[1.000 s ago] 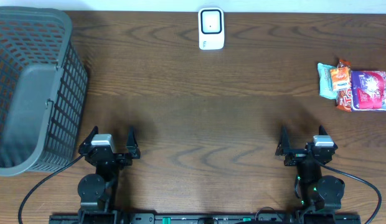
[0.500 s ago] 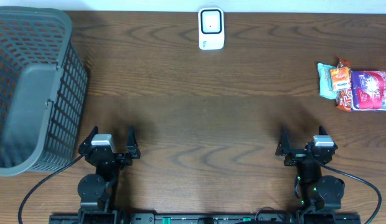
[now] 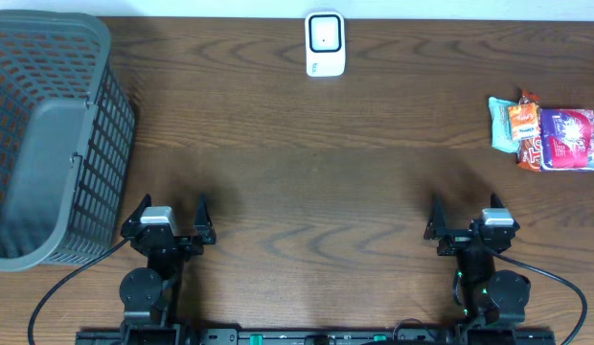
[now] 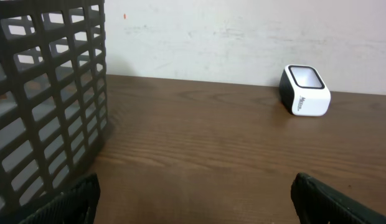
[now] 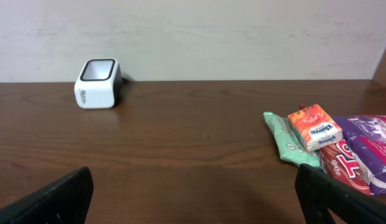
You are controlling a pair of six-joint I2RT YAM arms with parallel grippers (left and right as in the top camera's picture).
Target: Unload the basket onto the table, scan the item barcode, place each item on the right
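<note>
A white barcode scanner [image 3: 325, 43] with a dark window stands at the table's far middle; it also shows in the left wrist view [image 4: 304, 91] and the right wrist view [image 5: 98, 83]. A small pile of packaged items [image 3: 546, 132] lies at the far right: a mint packet [image 5: 287, 145], an orange pack [image 5: 314, 127] on top, and red and purple bags [image 5: 367, 149]. My left gripper [image 3: 171, 217] rests open at the near left with nothing between its fingers. My right gripper [image 3: 466, 217] is open at the near right, well short of the items, and holds nothing.
A dark grey mesh basket [image 3: 48, 134] fills the table's left side, just beyond my left gripper, and its wall [image 4: 47, 99] crowds the left wrist view. A pale wall runs behind the table's far edge.
</note>
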